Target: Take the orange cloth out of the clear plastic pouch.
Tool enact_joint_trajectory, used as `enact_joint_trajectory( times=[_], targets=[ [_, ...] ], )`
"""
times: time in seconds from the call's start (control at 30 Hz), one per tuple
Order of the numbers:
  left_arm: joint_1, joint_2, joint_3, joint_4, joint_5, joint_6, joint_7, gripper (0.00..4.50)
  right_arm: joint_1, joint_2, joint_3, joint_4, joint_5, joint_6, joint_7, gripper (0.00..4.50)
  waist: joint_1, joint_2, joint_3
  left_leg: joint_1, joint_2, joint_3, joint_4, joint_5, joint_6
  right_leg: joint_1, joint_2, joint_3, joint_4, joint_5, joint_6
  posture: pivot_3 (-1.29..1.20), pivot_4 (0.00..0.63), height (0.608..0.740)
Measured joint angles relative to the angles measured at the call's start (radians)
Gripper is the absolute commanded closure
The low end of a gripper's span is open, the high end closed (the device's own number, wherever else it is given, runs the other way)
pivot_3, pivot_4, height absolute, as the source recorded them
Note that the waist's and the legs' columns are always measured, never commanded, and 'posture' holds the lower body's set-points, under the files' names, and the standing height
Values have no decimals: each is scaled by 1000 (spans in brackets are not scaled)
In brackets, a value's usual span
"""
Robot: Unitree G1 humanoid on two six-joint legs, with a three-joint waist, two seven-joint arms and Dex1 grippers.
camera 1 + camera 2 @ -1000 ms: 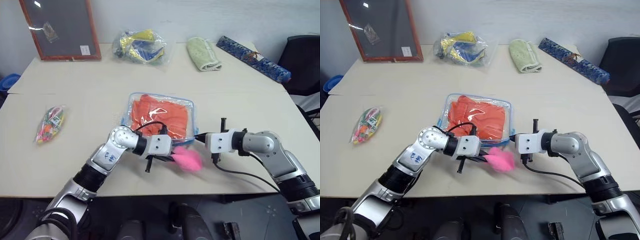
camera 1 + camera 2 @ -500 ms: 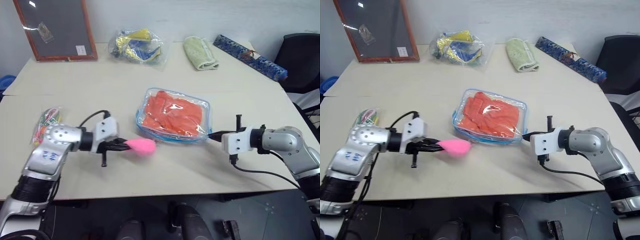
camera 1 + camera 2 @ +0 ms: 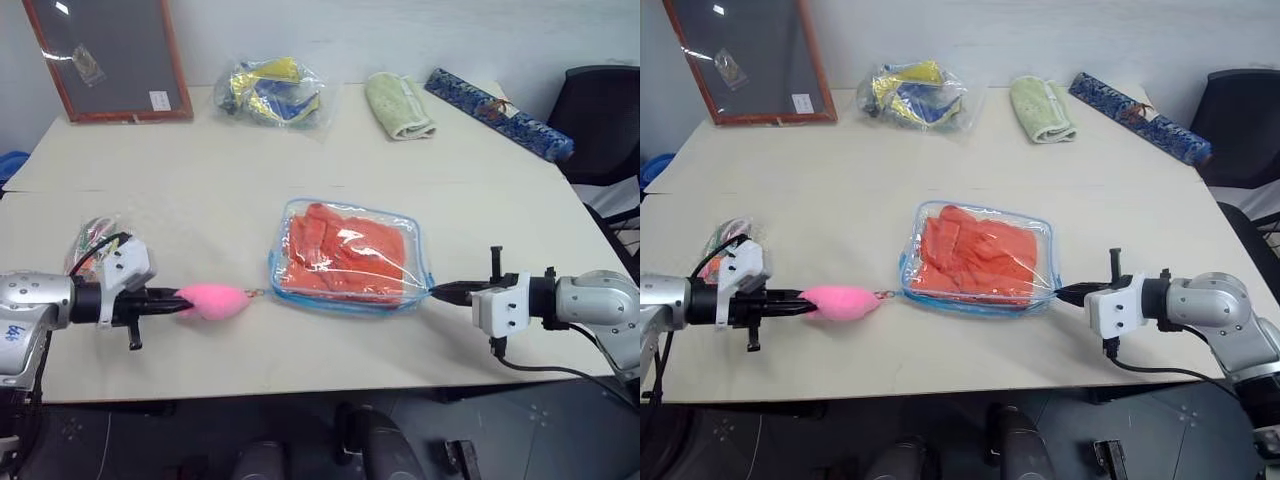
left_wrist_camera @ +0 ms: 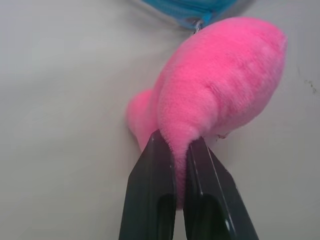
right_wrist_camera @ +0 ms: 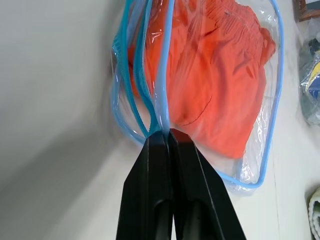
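On bench [image 3: 200, 170] centre: clear plastic pouch [image 3: 350, 257] laid flat, orange cloth [image 3: 345, 250] kept inside. Pink pompom [image 3: 212, 300] clamped by left claw [image 3: 176, 297]; pouch's blue-edged corner pinched by right claw [image 3: 436, 291].

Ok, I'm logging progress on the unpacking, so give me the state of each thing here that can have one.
left gripper: shut on the pink pompom
right gripper: shut on the pouch's corner edge
clear plastic pouch: flat on the table, zipper parted at the right gripper's end
orange cloth: inside the pouch, crumpled
pale green towel: folded, at the far edge
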Motion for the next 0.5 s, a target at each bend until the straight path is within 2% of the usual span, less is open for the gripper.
enact_joint_trajectory(
  times=[0.1,0.3,0.43,0.47,0.5],
  targets=[
    [-4,-28,0,0,-12,24,30,3683,12,0,-1,-23,27,63,8,3881,1,0,0,0,0,0,0,0,0,0,0,0,0,0,0,0,150,740],
    [6,-48,2,0,-28,56,59,1884,89,0,-23,-119,86,193,13,1861,1,0,0,0,0,0,0,0,0,0,0,0,1,0,0,0,150,740],
    [11,-49,35,7,-50,98,81,649,159,4,-102,-221,153,323,-24,519,1,0,0,0,0,0,0,0,0,0,0,0,0,0,0,0,150,740],
    [9,-49,54,13,-75,124,80,627,181,12,-126,-257,175,369,-40,183,1,0,0,0,0,-1,0,0,0,0,0,0,0,0,0,0,150,740],
    [5,-48,79,20,-105,154,75,627,205,20,-149,-296,205,421,-53,42,1,0,0,-1,0,-1,0,0,0,0,0,0,1,0,0,0,150,740]
  ],
)
